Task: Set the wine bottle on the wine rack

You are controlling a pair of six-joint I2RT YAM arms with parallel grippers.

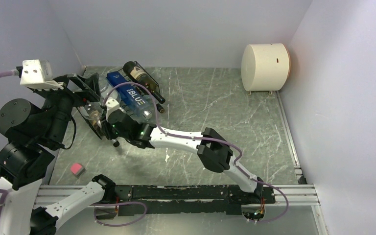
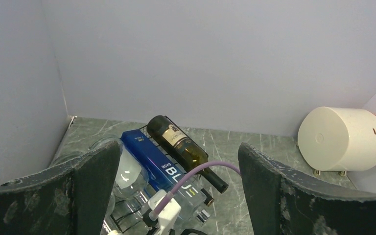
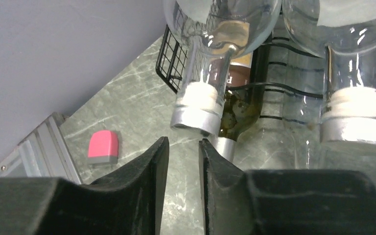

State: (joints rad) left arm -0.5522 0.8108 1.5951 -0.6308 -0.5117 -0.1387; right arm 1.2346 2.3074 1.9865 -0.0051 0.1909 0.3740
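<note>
With bottles (image 1: 139, 74) lying on the wine rack (image 3: 172, 68), right claw (image 3: 183, 147) slightly open and empty and left claw (image 2: 178, 149) released, placing looks done.

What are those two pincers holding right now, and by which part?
Nothing. The left pincer is open and empty; the right pincer is partly open, holding nothing, close to a clear bottle's capped neck.

Grey-green marbled table (image 1: 215, 107) is carrying three things. Wine rack (image 3: 172, 63) is sitting far left, near the side wall. Small pink block (image 1: 77, 169) is lying near-left, well apart from the rack. Cream cylinder (image 1: 265, 67) is resting on its side on short feet in the far right corner. Metal rail (image 1: 290, 132) is running along the right edge.
</note>
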